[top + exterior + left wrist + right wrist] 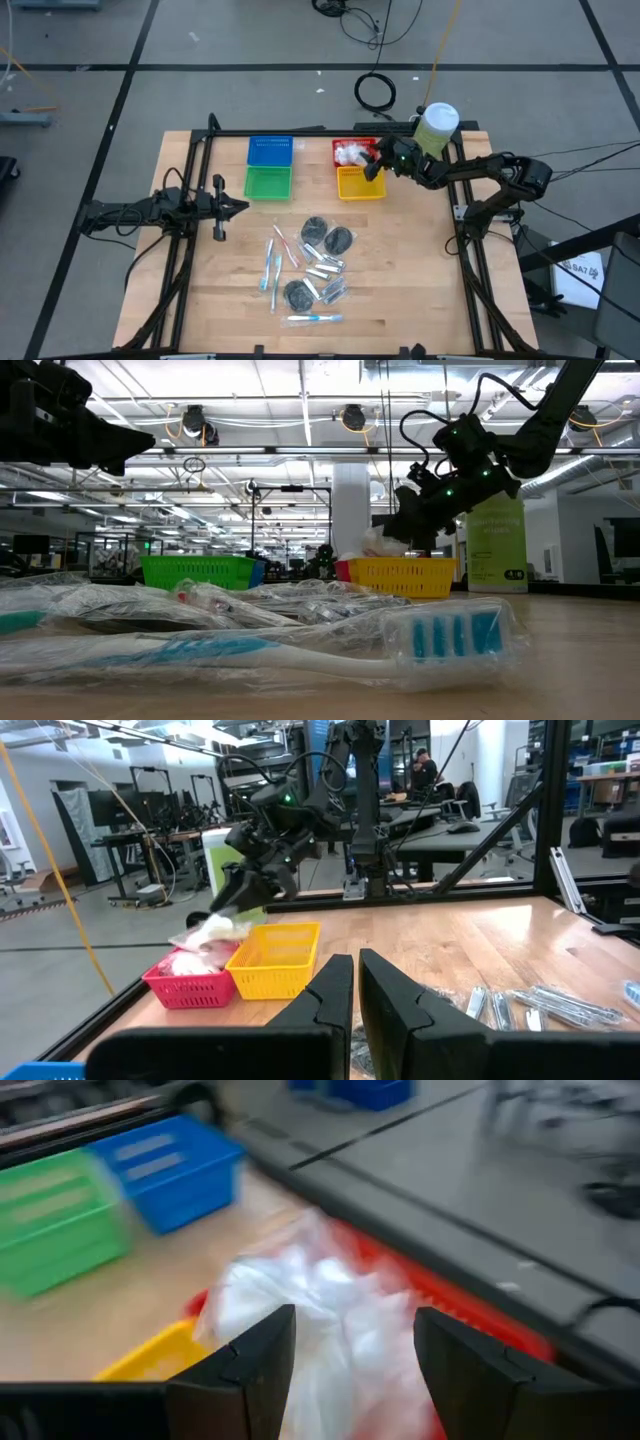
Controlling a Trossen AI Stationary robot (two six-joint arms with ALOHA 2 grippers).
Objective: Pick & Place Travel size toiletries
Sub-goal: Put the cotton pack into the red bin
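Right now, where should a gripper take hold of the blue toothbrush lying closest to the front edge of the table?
Grip the blue toothbrush mid-handle from straight above, fingers across its width; it lies flat, apart from the pile, so the thin handle fits between open fingers.

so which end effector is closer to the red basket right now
Right. The right end effector hangs just over the red basket, which holds white packets, fingers apart. The left end effector sits shut near the table's left side, beyond the green basket, well away.

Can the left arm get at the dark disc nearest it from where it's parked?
Probably yes: the left gripper, shut, waits at the table's left edge, and bare wood lies between it and the dark disc.
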